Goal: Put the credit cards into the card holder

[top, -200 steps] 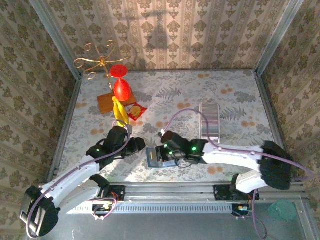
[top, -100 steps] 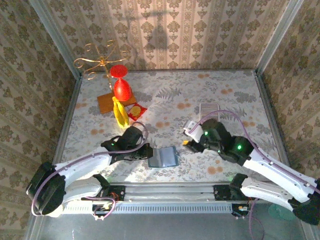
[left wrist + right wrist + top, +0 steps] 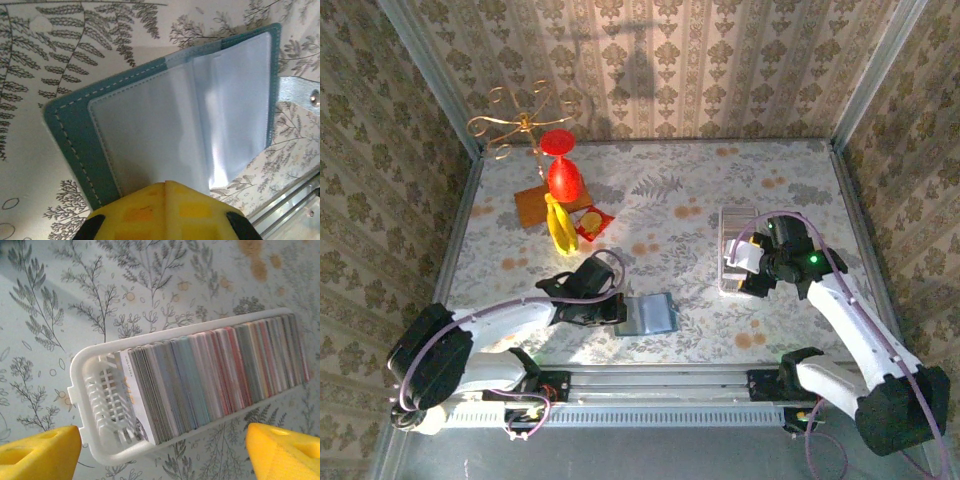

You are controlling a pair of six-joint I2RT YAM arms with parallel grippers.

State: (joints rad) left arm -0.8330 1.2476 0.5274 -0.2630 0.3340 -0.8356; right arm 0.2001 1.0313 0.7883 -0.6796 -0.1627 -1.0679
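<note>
Card holder (image 3: pixel 648 315) open on floral table (image 3: pixel 790 170) between damask walls (image 3: pixel 720 60).

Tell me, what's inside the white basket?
The white basket holds a tight row of cards standing on edge, with a gap at one end. Their faces and the floor beneath are hidden.

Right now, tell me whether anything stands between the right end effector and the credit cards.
Nothing visible does. The right end effector hangs open directly over the credit cards, which stand upright in their white tray with tops exposed.
</note>
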